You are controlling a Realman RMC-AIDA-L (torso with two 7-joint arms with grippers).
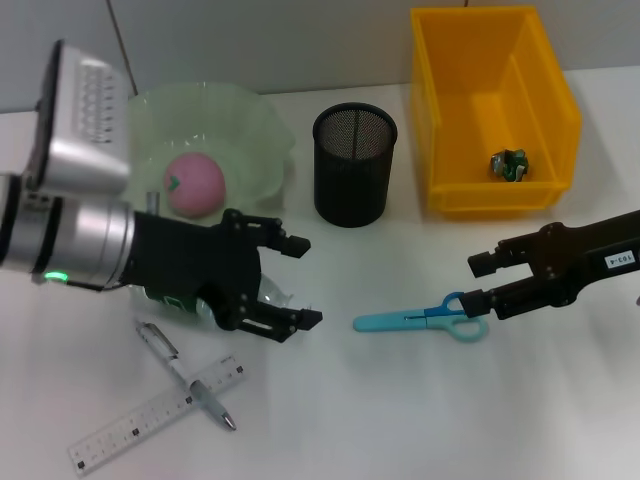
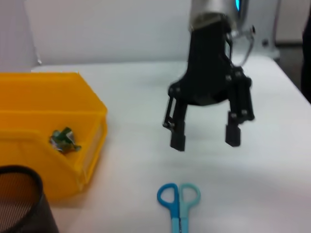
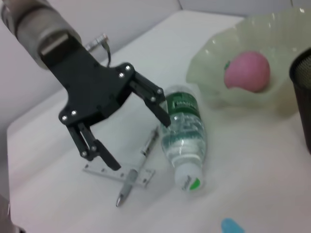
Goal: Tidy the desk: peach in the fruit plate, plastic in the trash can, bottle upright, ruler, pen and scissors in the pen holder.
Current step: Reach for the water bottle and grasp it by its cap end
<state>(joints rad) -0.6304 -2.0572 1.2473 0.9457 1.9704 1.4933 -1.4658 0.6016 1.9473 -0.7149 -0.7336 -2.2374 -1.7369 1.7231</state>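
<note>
White desk (image 1: 420, 400), matte, evenly lit with soft shadows. Pale grey wall (image 1: 260, 40) behind it, with a thin dark seam running down at upper left.

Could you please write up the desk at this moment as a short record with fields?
peach: in the fruit plate, pink
plastic: crumpled, in the yellow bin
bottle: lying on its side
left tool: open, above the bottle
right tool: open, above the scissors' handles
scissors: flat on the table
pen: lying across the ruler
ruler: flat on the table
pen holder: black mesh, upright
</note>
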